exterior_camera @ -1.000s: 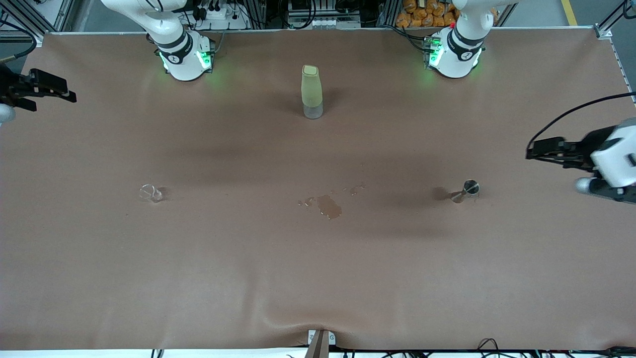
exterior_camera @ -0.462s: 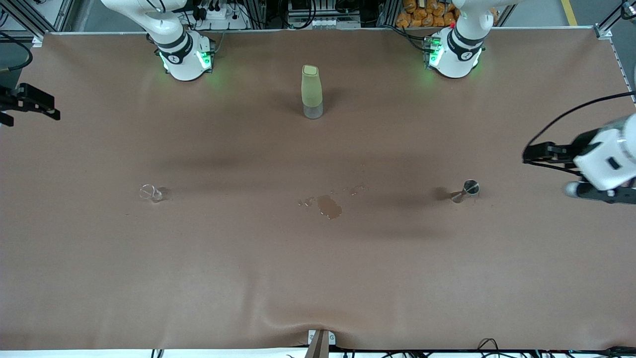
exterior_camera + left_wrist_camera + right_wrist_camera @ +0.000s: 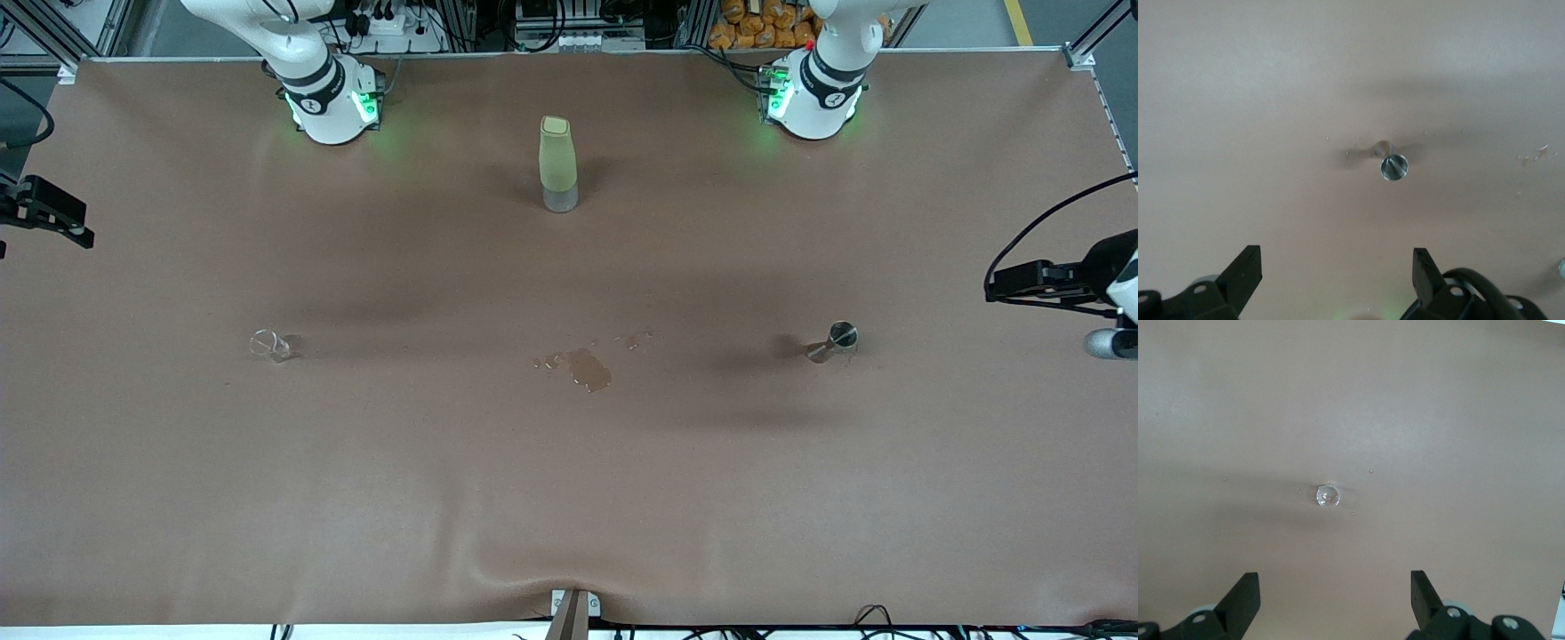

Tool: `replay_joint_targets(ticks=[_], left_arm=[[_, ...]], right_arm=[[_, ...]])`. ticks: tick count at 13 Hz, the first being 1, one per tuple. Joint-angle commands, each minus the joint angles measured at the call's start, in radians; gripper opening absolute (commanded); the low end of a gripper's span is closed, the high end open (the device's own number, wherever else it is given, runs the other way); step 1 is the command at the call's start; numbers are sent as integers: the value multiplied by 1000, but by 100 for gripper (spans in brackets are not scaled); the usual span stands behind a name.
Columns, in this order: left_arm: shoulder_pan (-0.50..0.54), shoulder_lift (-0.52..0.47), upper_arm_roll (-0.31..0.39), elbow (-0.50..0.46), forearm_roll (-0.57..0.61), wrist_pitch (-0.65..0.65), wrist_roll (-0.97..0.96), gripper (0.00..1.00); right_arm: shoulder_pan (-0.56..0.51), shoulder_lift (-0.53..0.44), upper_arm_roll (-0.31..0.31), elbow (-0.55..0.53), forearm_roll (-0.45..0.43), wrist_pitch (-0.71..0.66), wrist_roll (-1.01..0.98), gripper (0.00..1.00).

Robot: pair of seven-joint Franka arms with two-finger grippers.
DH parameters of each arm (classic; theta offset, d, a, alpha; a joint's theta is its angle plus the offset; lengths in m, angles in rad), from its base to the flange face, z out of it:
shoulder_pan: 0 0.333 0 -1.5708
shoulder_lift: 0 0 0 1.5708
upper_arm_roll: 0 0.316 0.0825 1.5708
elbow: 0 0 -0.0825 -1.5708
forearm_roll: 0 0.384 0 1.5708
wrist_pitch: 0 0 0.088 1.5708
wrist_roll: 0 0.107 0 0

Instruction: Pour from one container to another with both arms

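Left gripper [image 3: 1337, 283]: fingers spread wide apart and holding nothing, raised over the table's edge at the left arm's end. Its wrist view looks down on the jigger [image 3: 1393, 167], which stands alone on the table [image 3: 569, 489], well apart from the fingers.

Right gripper [image 3: 1335, 603]: fingers likewise spread wide and empty, raised over the edge at the right arm's end. Its wrist view looks down on the glass cup [image 3: 1328, 496], which also stands well apart from the fingers.

Jigger [image 3: 834, 340]: small, shiny steel, with a round open rim and a narrow waist; upright toward the left arm's end of the table.

Glass cup [image 3: 269, 344]: tiny, round, with clear see-through walls; its contents cannot be made out. It stands upright toward the right arm's end, about as near to the front camera as the jigger.

Between cup and jigger, near mid-table: a wet patch [image 3: 589, 368] with smaller drops scattered beside it.

Farther from the front camera, between the two arm bases: a tall pale-green bottle [image 3: 557, 164], upright, with a clear base.

The table is covered by a brown sheet. No brand, label or writing can be read on any item.
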Motion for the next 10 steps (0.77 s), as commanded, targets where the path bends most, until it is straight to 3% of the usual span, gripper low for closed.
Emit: replay_joint_targets(ticks=[1, 3, 7, 10], left_arm=[[24, -93, -5, -99, -20, 99, -31, 100], [31, -136, -7, -143, -37, 145, -59, 100], [27, -263, -31, -324, -36, 288, -151, 100], [28, -280, -48, -335, -25, 293, -164, 100]], right_arm=[[-38, -7, 30, -10, -18, 13, 59, 100], [-79, -11, 83, -10, -18, 5, 102, 100], [-79, -11, 90, -12, -19, -6, 120, 100], [-78, -11, 87, -10, -18, -9, 121, 100]])
